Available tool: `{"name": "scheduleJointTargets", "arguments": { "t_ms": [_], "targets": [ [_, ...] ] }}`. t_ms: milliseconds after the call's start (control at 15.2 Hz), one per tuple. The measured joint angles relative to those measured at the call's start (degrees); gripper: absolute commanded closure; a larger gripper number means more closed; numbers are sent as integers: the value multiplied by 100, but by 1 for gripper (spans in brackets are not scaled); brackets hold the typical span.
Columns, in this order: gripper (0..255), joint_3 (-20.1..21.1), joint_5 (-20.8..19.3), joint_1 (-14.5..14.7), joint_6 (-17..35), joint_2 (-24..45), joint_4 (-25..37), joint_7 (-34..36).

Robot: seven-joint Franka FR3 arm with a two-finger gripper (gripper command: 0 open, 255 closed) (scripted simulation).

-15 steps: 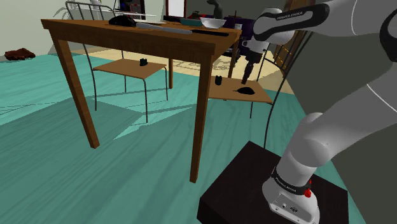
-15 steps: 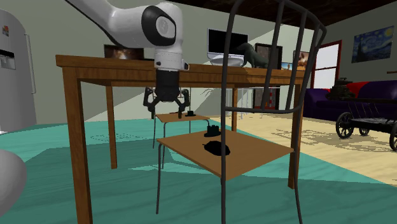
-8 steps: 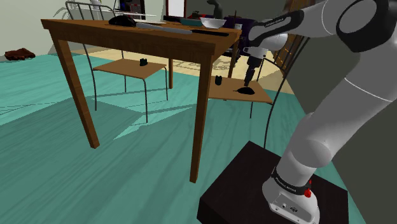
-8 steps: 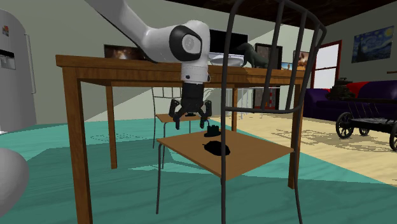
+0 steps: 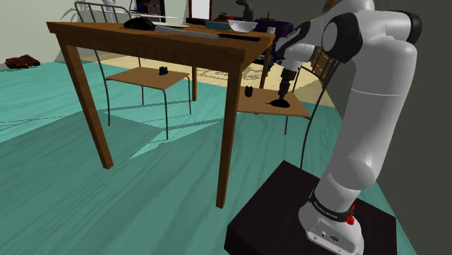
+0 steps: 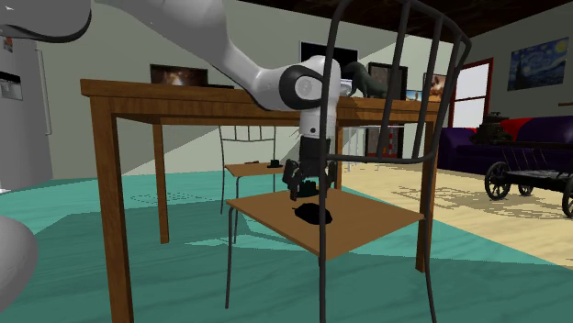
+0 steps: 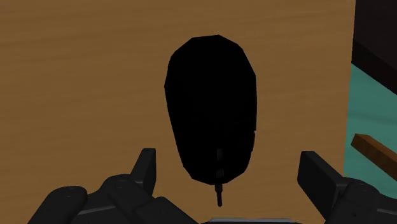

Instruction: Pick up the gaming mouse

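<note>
The gaming mouse (image 7: 213, 108) is a black, egg-shaped thing lying on a wooden chair seat (image 7: 83, 83). It also shows on that seat in the shoulder view, mouse (image 5: 279, 103), and in the second exterior view, mouse (image 6: 314, 215). My gripper (image 7: 229, 164) hangs just above it, open, with one finger (image 7: 146, 167) on each side of the mouse's nearer end and neither touching it. From the shoulder view the gripper (image 5: 281, 93) points down at the mouse. In the second exterior view the gripper (image 6: 306, 191) is a little above the seat (image 6: 367, 225).
A small black object (image 5: 248, 91) stands on the same seat beyond the mouse. The wooden table (image 5: 145, 36) and its leg (image 5: 230, 123) are close beside the chair. The chair's wire back (image 6: 323, 266) rises by the seat. A second chair (image 5: 145, 78) is under the table.
The gripper has travelled from beside the table toward the second exterior view's right and come down, ending just above the mouse. The mouse has not moved.
</note>
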Motion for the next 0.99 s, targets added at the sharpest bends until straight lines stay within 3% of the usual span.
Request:
{"name": "scheduleJointTargets", "arguments": {
  "t_ms": [528, 594, 990],
  "targets": [
    [0, 91, 351, -139, 416, 370, -215, -337],
    [255, 94, 363, -143, 439, 380, -231, -349],
    [255, 98, 382, -152, 462, 391, -231, -368]
  ]
}}
